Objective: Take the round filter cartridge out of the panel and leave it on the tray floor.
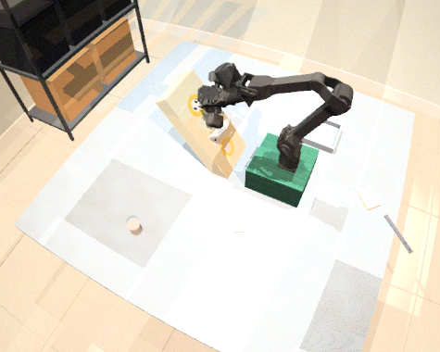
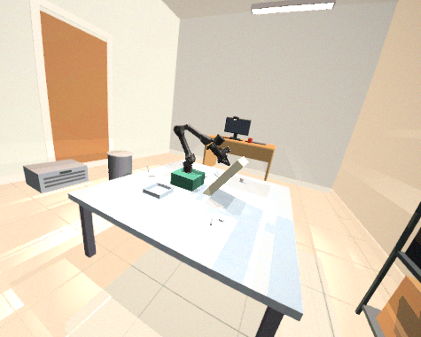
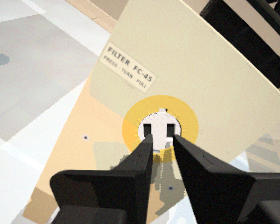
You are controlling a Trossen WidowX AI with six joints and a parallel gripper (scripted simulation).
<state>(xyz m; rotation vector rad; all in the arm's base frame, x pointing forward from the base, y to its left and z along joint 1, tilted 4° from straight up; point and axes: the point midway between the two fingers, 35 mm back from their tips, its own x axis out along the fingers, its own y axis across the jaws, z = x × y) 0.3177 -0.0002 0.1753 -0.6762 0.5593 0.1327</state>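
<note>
The white round filter cartridge (image 3: 159, 119) (image 1: 195, 106) sits in the sloping beige panel (image 3: 176, 55) (image 1: 185, 83) (image 2: 227, 176), inside a yellow ring. Its two dark slots stand upright side by side in the wrist view. My gripper (image 3: 162, 138) (image 2: 228, 162) is open by a narrow gap with nothing between its fingers. The two fingertips appear over the lower ends of the slots, one at each; whether they touch or enter them I cannot tell. In the top view the arm partly covers the panel. The grey-rimmed tray (image 1: 336, 137) (image 2: 151, 194) lies on the table beyond the green base.
A white block (image 1: 220, 132) and a second yellow ring (image 1: 227, 154) are lower on the panel. The green base block (image 1: 272, 187) (image 2: 185, 181) carries the arm. A small cylinder (image 1: 133, 225), a pale flat piece (image 1: 368, 197) and a grey bar (image 1: 398, 233) lie farther off.
</note>
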